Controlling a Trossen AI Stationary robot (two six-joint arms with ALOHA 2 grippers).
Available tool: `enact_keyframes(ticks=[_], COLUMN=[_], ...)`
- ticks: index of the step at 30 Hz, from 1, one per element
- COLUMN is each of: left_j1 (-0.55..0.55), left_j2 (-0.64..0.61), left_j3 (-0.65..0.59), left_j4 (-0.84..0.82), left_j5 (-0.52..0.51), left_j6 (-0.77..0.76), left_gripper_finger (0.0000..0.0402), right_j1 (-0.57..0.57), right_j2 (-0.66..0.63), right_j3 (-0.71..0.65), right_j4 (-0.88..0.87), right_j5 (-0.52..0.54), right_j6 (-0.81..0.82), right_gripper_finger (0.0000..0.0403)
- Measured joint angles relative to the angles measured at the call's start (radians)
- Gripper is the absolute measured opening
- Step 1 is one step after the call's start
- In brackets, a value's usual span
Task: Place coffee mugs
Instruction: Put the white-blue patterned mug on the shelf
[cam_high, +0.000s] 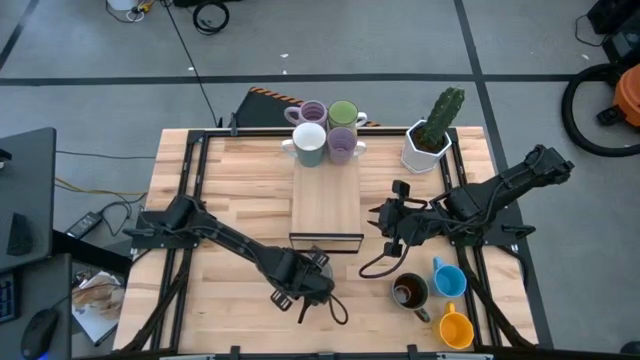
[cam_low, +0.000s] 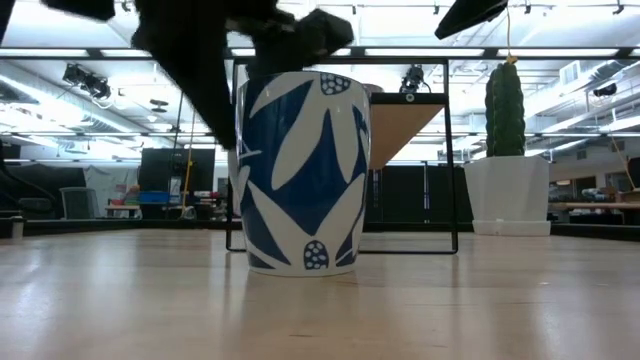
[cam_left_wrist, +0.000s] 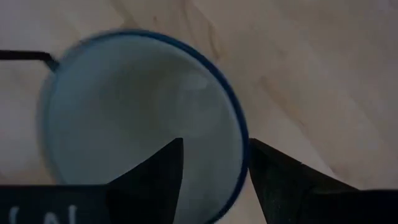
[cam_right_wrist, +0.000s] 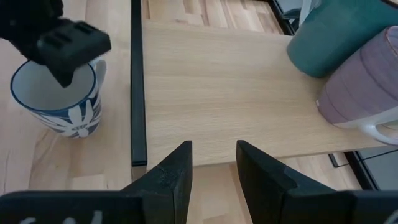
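A white mug with a blue leaf pattern (cam_low: 300, 170) stands upright on the table near its near edge, its blue-rimmed mouth (cam_left_wrist: 137, 112) under my left gripper (cam_left_wrist: 214, 174). That gripper is open, with one finger inside the mug and one outside. The same mug (cam_right_wrist: 59, 106) shows in the right wrist view. Two lilac mugs, a green one and a white one (cam_high: 325, 128) stand at the far end of a wooden platform (cam_high: 325, 200). Brown (cam_high: 410, 290), blue (cam_high: 450, 278) and orange (cam_high: 455, 328) mugs stand on the table's near right. My right gripper (cam_high: 383, 222) hovers open and empty beside the platform's right side. My left gripper comes at the mug from above, pointing down, and straddles its rim (cam_left_wrist: 241, 155): one finger (cam_left_wrist: 155, 180) inside, the other (cam_left_wrist: 280, 180) outside. A gap shows between the inner finger and the wall. Whether the outer finger touches the rim, I cannot tell. The mug stands on the table.
A white angular pot with a green cactus (cam_high: 430, 135) stands at the far right, next to the platform. The platform rests on a black wire frame (cam_low: 340, 150). A black cable (cam_high: 375, 265) hangs in a loop from my right arm, above the table. Bare wood lies at the near left.
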Motion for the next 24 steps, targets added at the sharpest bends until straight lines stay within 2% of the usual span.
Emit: enact_keyframes(ticks=[9, 17, 24], left_j1=[0.007, 0.041, 0.024], left_j2=[0.026, 0.026, 0.026], left_j3=[0.000, 0.000, 0.000], left_j4=[0.038, 0.051, 0.053], left_j5=[0.040, 0.146, 0.126], left_j6=[0.004, -0.107, -0.120], left_gripper_finger=[0.0168, 0.0129, 0.0075], right_j1=[0.009, 0.009, 0.011], right_j2=[0.000, 0.000, 0.000], right_j3=[0.000, 0.000, 0.000], right_j4=[0.011, 0.021, 0.025], right_j5=[0.000, 0.000, 0.000], right_j6=[-0.005, -0.008, -0.010], right_gripper_finger=[0.0130, 0.0130, 0.0130])
